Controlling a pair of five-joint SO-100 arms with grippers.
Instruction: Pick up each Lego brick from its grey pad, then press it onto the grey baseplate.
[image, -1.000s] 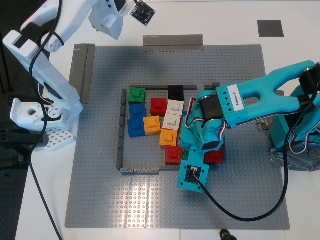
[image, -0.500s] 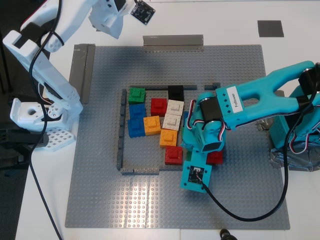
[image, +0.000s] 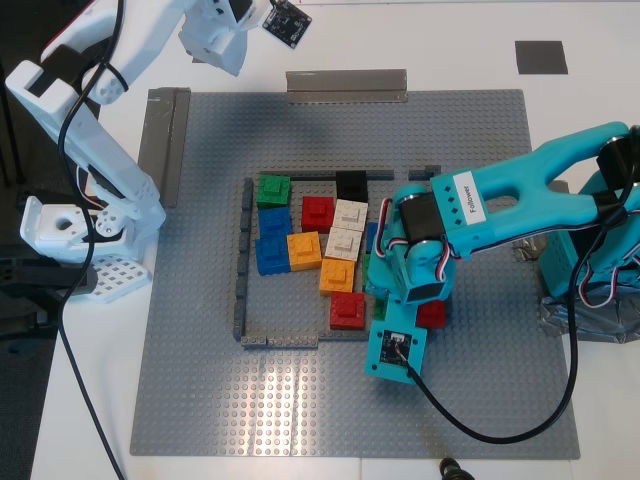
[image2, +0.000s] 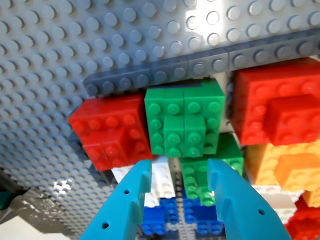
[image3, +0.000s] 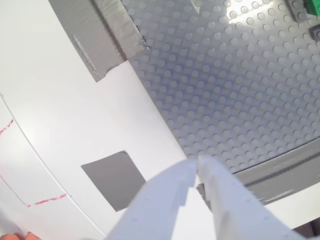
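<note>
Step in hand, as judged: seating a green Lego brick (image2: 200, 172) on the grey baseplate (image: 480, 150), inside the dark brick frame near the plate's middle. My first tool (image2: 176, 197) stands partly open, its jaws straddling that brick, though true contact cannot be told; a second green brick (image2: 184, 120) sits just beyond, between red bricks (image2: 112, 131). My second tool (image3: 196, 172) hangs closed and empty over the bench beside the baseplate's corner, near a grey pad (image3: 114, 177); next move likely calls for a firm downward press, then release.
</note>
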